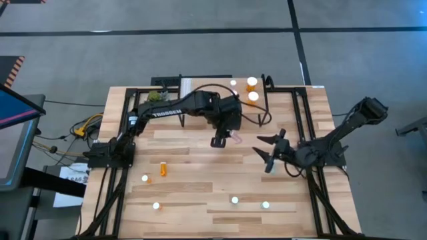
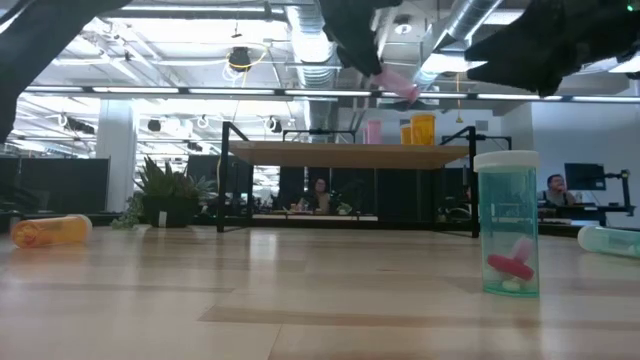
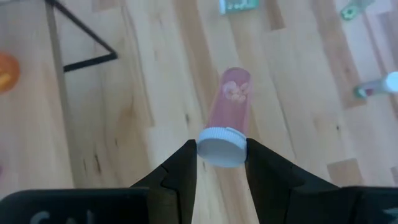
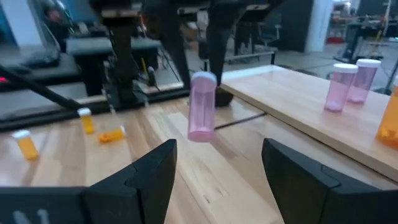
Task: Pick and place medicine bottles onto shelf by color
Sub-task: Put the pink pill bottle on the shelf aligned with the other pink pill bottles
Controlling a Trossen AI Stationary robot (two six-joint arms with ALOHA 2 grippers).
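My left gripper [image 1: 222, 139] is above the middle of the table, shut on a pink bottle [image 3: 233, 102] with a white cap. The bottle also shows in the right wrist view [image 4: 201, 109] and the low view [image 2: 400, 86]. The light-wood shelf [image 1: 210, 100] stands at the far middle. It bears two pink bottles [image 4: 339, 87] and orange bottles [image 1: 252, 84]. My right gripper [image 1: 270, 153] is open and empty, right of the pink bottle. A teal bottle [image 2: 507, 225] stands on the table. An orange bottle [image 1: 164, 169] lies on its side. My left gripper pinches the pink bottle's white cap [image 3: 222, 147] between its two fingers [image 3: 184, 167], one on each side of the cap. The fingers come from above, pointing down. The bottle hangs below them, cap up and a little tilted, lifted clear of the table.
Several small bottles stand apart on the near half of the table, among them one at the near left [image 1: 156, 206] and two at the near middle [image 1: 235, 199] [image 1: 265, 205]. A teal bottle [image 2: 610, 240] lies at the right. The shelf's black legs [image 2: 226, 175] stand on the tabletop.
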